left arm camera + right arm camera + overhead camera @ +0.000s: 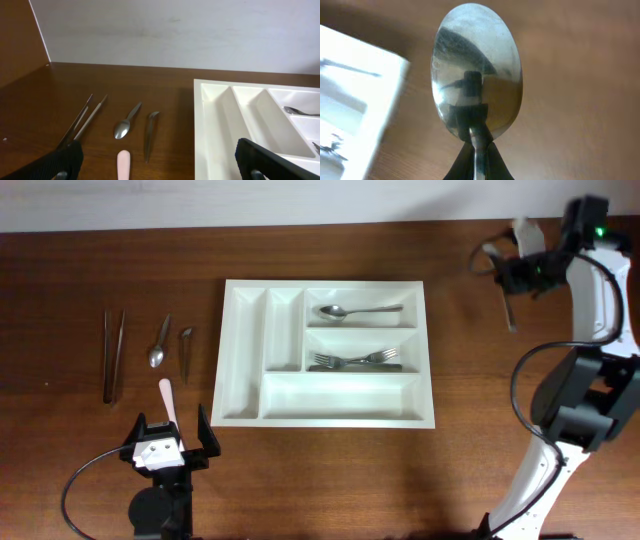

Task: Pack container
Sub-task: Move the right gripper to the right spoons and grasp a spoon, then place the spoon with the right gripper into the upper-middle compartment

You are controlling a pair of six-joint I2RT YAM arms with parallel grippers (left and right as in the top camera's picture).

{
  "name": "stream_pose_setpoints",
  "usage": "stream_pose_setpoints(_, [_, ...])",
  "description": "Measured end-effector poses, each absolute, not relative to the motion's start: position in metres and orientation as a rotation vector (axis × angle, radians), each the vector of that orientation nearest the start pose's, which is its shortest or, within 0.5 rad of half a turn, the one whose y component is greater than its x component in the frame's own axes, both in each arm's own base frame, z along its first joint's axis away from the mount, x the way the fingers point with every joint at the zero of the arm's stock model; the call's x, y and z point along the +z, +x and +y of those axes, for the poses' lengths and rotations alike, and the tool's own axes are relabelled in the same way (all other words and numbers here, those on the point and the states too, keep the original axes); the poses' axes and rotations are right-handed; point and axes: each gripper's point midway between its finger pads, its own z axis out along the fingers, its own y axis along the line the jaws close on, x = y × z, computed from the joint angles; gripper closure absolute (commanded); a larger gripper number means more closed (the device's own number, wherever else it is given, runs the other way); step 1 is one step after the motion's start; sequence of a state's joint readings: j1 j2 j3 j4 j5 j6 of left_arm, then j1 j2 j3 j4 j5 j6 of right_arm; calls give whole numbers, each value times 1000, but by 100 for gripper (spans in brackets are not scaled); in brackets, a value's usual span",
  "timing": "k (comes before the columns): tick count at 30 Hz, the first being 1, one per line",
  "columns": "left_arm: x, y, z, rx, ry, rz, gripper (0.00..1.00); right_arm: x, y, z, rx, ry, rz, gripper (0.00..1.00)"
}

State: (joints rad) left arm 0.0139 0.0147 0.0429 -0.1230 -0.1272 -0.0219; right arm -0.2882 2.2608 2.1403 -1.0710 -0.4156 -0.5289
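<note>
White moulded plastic, smooth and faintly glossy, forms the large rectangular five-compartment cutlery tray (pixel 232 350), which lies flat at the middle of the dark wood-grain table (pixel 80 270). Its dividers sort pieces by kind: a polished steel spoon (pixel 355 311) lies alone in the upper long slot and a few steel forks (pixel 355 360) share the slot below, while the bottom slot and both narrow upright ones are bare. The right gripper (pixel 477 155) is clenched on the neck of a mirror-bright oval-bowled steel spoon (pixel 477 85), held above the table well to the right of the tray, probably for carrying to the spoon slot. The left gripper (pixel 172 427) is held level with its black fingers (pixel 60 162) spread and nothing between them, well above a pale pink flat stick (pixel 168 394), likely its next pick. Beside that lie slim metal tweezers (pixel 113 355), a small steel teaspoon (pixel 159 345) and a short bent metal tool (pixel 186 343), set apart within that arm's reach
</note>
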Motion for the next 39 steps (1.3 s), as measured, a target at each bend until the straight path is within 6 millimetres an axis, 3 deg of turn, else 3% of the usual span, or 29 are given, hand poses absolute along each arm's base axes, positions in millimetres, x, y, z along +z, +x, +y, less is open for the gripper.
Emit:
stream_pose_setpoints(4, [161, 242, 25, 100, -125, 1661, 1, 159, 537, -15, 357, -680, 2449, 96])
stream_pose_setpoints(12, [161, 242, 25, 100, -126, 1661, 1, 159, 523, 123, 357, -1240, 2232, 96])
stream_pose_setpoints(16, [161, 242, 25, 100, -125, 1661, 1, 156, 516, 163, 268, -1451, 2127, 96])
stream_pose_setpoints(20, [161, 242, 25, 100, -126, 1661, 1, 155, 519, 179, 158, -1549, 2055, 96])
stream_pose_setpoints(23, [161, 242, 25, 100, -126, 1661, 1, 150, 520, 179, 126, -1576, 2053, 96])
stream_pose_setpoints(30, [161, 242, 25, 100, -126, 1661, 1, 107, 521, 174, 137, -1615, 2134, 96])
stream_pose_setpoints(31, [161, 242, 25, 100, -126, 1661, 1, 100, 520, 174, 146, -1622, 2147, 92])
stream_pose_setpoints(33, [161, 242, 25, 100, -126, 1661, 1, 93, 520, 173, 156, -1625, 2162, 57])
stream_pose_setpoints(34, [161, 242, 25, 100, -126, 1661, 1, 90, 519, 174, 159, -1630, 2164, 48])
stream_pose_setpoints(36, [161, 242, 25, 100, -126, 1661, 1, 89, 519, 174, 159, -1636, 2161, 42])
stream_pose_setpoints(39, [161, 242, 25, 100, -126, 1661, 1, 89, 520, 175, 161, -1627, 2165, 41])
